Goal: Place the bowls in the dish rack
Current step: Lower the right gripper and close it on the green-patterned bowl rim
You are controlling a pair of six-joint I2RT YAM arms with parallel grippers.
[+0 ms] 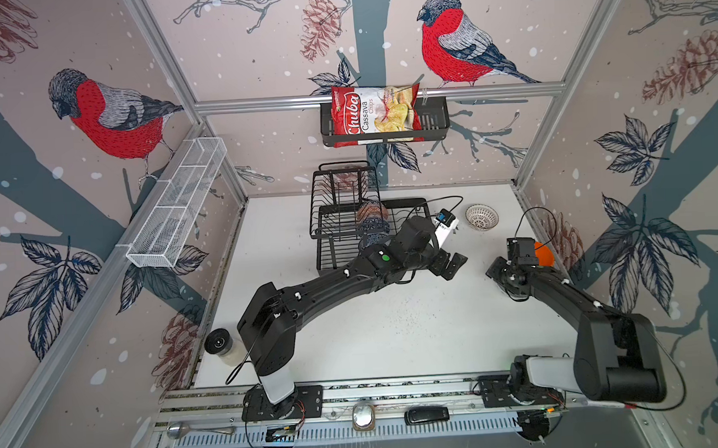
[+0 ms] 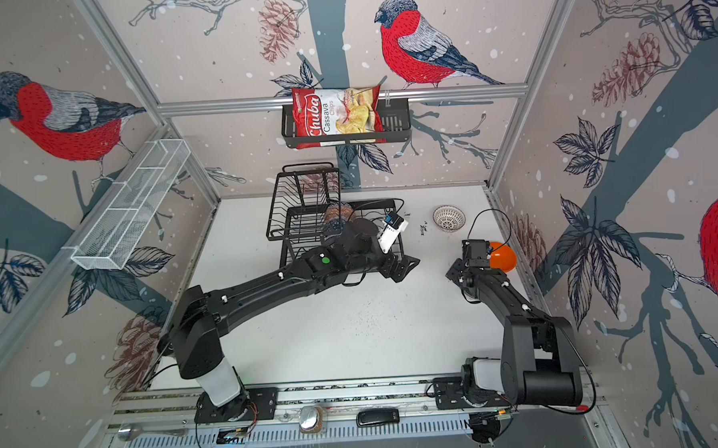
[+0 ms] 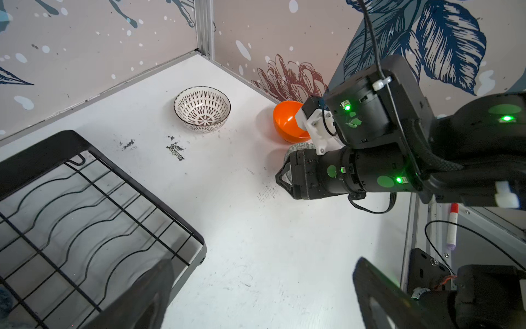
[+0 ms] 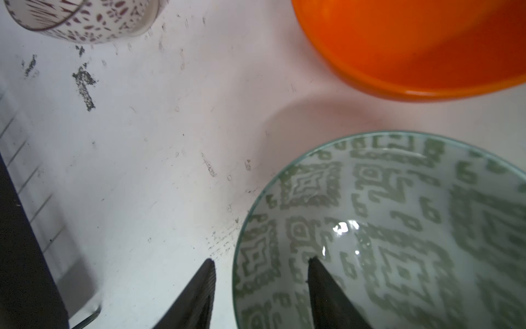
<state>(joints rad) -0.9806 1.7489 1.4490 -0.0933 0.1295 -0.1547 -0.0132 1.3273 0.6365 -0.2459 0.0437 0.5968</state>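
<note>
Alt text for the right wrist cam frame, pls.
The right gripper straddles the rim of the grey-white patterned bowl, one finger inside and one outside over the white table, jaws apart. The plain orange bowl sits close beside it, and part of the white lattice-patterned bowl shows farther off.

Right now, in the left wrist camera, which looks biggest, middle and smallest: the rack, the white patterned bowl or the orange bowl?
1. rack, also nearest the camera
2. white patterned bowl
3. orange bowl, partly hidden, so places two and three are unsure
</note>
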